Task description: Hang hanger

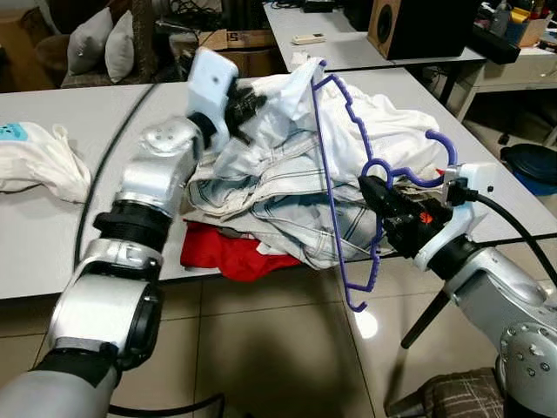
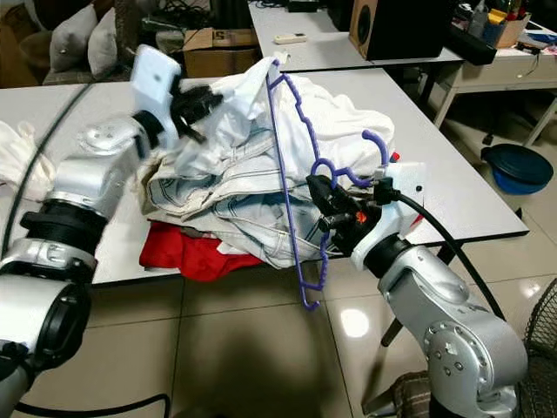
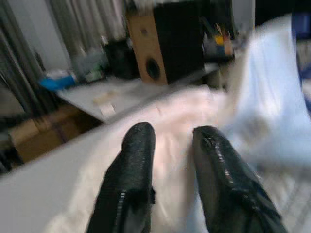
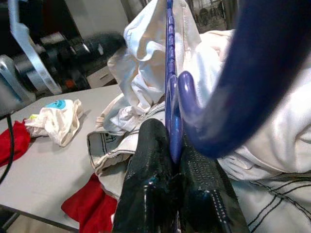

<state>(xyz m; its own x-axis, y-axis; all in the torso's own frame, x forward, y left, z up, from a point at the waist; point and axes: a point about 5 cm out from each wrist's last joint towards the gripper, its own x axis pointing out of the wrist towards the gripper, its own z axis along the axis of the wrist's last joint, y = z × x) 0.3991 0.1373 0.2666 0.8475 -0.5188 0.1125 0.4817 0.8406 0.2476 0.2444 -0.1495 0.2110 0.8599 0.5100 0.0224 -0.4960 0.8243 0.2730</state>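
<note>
Beside the table (image 1: 52,252), right claw (image 1: 376,193) grips purple hanger (image 1: 324,165).

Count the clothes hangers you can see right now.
1: a purple plastic hanger, pinched by the right end effector and standing upright against the pile of clothes on the table. Others may be buried in it.

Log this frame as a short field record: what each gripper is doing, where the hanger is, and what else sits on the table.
right gripper: shut on the purple hanger, held near its hook
left gripper: open, fingers at the white garment on top of the pile
hanger state: standing on edge against the clothes pile, lower end past the table edge
pile: white, pale denim and red cloth
other: white cloth apart on the robot's left
</note>
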